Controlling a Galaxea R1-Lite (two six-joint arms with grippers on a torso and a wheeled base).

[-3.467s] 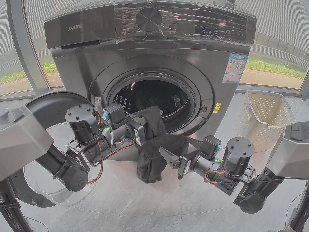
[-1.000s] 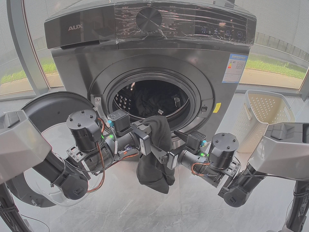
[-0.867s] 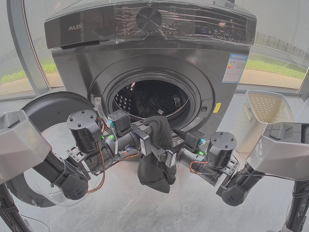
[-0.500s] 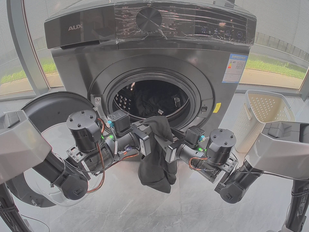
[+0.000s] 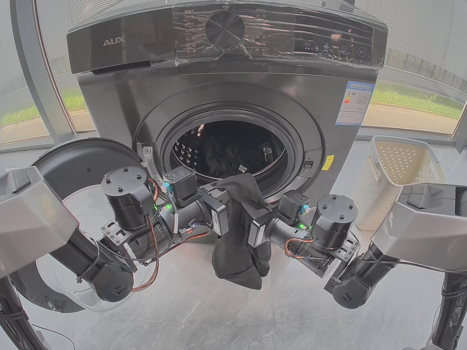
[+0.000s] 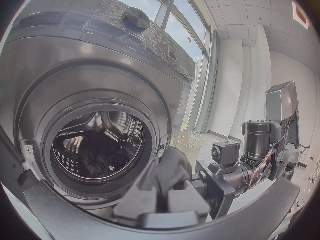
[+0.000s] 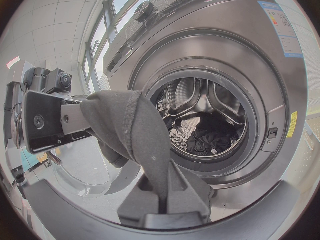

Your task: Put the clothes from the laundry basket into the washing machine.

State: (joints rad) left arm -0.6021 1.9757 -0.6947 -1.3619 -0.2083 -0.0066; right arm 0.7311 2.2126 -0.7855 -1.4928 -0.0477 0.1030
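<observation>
Pinching garment: left tool, right tool

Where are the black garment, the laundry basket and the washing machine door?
black garment point(image 5: 238, 258), head view, hanging lower fold
laundry basket point(image 5: 404, 167), head view, perforated inner wall
washing machine door point(image 5: 80, 157), head view, dark upper rim

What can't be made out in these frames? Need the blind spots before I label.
- Head view: the bottom of the laundry basket is covered by the right arm; cannot tell if clothes remain.
- All views: the clothes in the drum are a dark heap; piece count unreadable.
- Head view: cannot tell if the black garment touches the floor. In the wrist views its lower end is hidden behind the left gripper and right gripper.
</observation>
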